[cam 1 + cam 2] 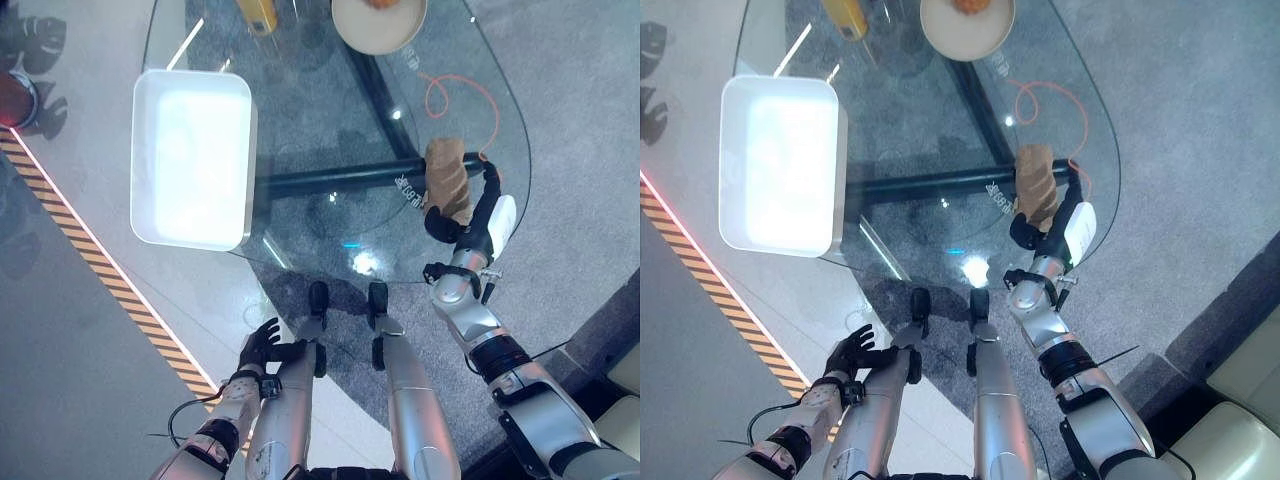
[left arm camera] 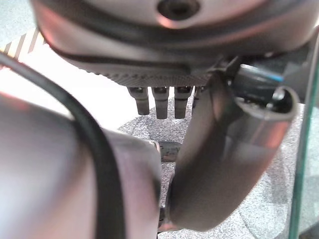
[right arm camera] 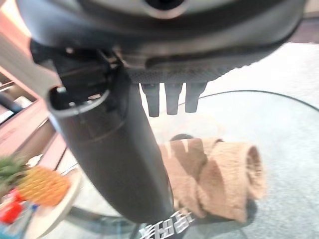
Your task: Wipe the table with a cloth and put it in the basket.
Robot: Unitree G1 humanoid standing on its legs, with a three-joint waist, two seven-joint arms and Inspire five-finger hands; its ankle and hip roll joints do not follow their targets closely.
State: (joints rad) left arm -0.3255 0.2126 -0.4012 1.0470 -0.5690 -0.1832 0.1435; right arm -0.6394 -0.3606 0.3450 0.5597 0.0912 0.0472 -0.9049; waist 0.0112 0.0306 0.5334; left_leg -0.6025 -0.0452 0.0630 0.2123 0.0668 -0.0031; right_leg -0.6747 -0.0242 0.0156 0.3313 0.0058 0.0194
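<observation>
Glass table with white basket, brown cloth and two robot hands.

In view: dark left hand [image 1: 262, 345], low beside the table's near edge and off the glass, fingers spread and relaxed, holding nothing; white rectangular plastic basket [image 1: 192, 158], on the left part of the rounded clear glass table [image 1: 310, 215], partly overhanging its left edge; yellow object [image 1: 258, 14], at the far edge, kind not discernible; round beige plate [image 1: 378, 28] carrying food, at the far edge; rolled brown terry cloth [image 1: 448, 178], lying on the glass near the right rim, well apart from the basket; dark right hand [image 1: 458, 215], at the cloth's near end, fingers straight in its wrist view [image 3: 172, 99], cloth lying past them, contact not discernible.
</observation>
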